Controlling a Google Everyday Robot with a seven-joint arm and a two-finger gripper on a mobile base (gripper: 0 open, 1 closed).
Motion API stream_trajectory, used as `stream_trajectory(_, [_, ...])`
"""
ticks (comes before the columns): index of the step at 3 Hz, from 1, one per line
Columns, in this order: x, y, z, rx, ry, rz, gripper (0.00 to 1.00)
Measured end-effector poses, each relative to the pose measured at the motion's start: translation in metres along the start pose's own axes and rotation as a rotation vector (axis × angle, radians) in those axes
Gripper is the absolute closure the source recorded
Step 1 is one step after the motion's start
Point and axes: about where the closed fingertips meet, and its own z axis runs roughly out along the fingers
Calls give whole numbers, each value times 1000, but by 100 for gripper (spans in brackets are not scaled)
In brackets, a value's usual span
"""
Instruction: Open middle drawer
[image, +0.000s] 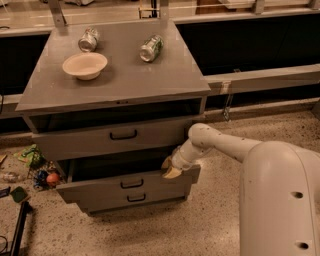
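The grey cabinet has three drawers. The middle drawer with a small black bar handle stands pulled out, with a dark gap above its front. My gripper is at the right end of that drawer's top edge, its yellowish fingertips hooked over the front. The white arm comes in from the right. The top drawer stands slightly out. The bottom drawer sits below, closed.
On the cabinet top are a cream bowl and two lying cans. Coloured clutter lies on the floor to the left. A bench rail runs behind on the right.
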Motion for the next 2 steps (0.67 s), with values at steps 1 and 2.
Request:
stream_trajectory(1, [-2, 0, -3, 0, 0, 0, 100])
stream_trajectory(2, [-2, 0, -3, 0, 0, 0, 85])
